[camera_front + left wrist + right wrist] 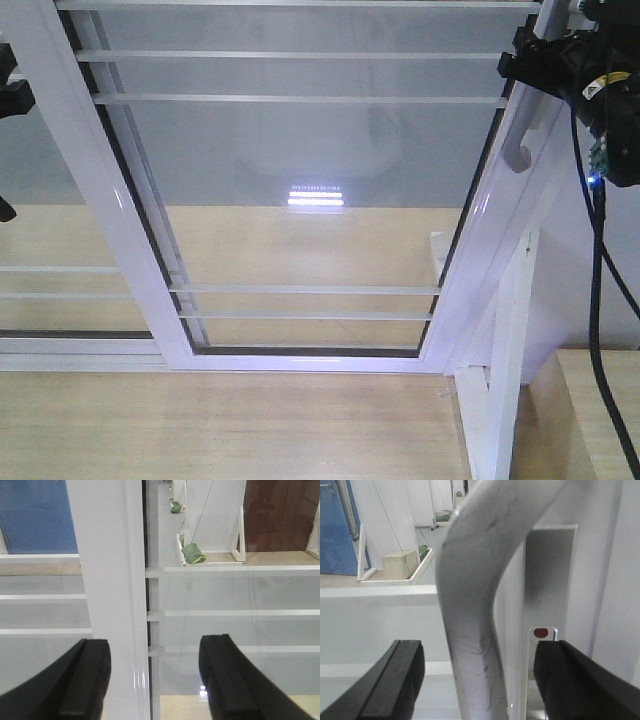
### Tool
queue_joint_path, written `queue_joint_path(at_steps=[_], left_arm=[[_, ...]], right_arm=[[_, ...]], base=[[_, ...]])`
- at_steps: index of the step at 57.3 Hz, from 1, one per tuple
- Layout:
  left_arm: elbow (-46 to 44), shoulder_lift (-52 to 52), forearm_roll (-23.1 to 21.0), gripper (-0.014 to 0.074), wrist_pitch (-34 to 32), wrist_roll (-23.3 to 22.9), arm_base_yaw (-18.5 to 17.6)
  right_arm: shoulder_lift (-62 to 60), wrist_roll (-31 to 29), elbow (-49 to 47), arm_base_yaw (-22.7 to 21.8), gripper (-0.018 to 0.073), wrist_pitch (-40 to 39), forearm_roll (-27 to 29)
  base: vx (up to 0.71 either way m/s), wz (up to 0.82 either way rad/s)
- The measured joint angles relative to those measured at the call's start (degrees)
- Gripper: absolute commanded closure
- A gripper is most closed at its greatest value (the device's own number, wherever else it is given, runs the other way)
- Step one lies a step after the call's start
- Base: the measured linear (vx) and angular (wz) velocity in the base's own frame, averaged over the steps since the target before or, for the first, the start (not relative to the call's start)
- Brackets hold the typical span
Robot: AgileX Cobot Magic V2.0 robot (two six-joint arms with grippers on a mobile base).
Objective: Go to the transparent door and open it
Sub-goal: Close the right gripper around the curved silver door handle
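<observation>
The transparent door (310, 180) fills the front view: clear glass with thin horizontal bars in a white frame. Its curved grey handle (516, 150) sits on the right stile. My right gripper (540, 58) is at that stile, at the handle. In the right wrist view the handle (470, 605) runs between the fingers of the right gripper (477, 680), which is open and not touching it. My left gripper (152, 680) is open too, its black fingers (82, 680) standing on either side of a white stile (112, 580). Only its edge (10, 95) shows at far left.
A small lock tab with a red dot (540, 632) sits beside the handle. A white support post (500, 400) and a wooden box (590, 420) stand at the lower right. A black cable (600, 300) hangs from the right arm. Green bags (192, 554) lie beyond the glass.
</observation>
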Motion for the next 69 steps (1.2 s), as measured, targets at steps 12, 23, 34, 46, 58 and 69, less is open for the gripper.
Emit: queue_joint_path(at_steps=[12,23,34,46,58,69], left_arm=[[0.0,0.0,0.0,0.0083,0.0,0.0,0.0],[0.0,0.0,0.0,0.0083,0.0,-0.1,0.0],[0.0,0.0,0.0,0.0083,0.9,-0.1,0.0],[0.0,0.0,0.0,0.0083,1.9,-0.1,0.0],[0.0,0.0,0.0,0.0083,2.4,-0.1,0.0],[0.0,0.0,0.0,0.0083,2.5,-0.1,0.0]], right_arm=[[0.8,0.6,-0.2,0.0,0.0203,-0.1,-0.4],[0.8,0.6,-0.2,0.0,0.0444,-0.3,-2.2],[0.8,1.6,-0.2,-0.1,0.0563,-0.2,-3.9],[0.8,2.3,-0.2,1.2,0.0546,-0.2,-3.6],[0.8,2.0,-0.2,4.0,0.0525,-0.3,-1.6],[0.8,1.8,-0.5,7.3,0.0517,-0.3,-1.4]], base=[[0.00,0.00],[0.00,0.00],[0.00,0.00],[0.00,0.00],[0.00,0.00],[0.00,0.00]])
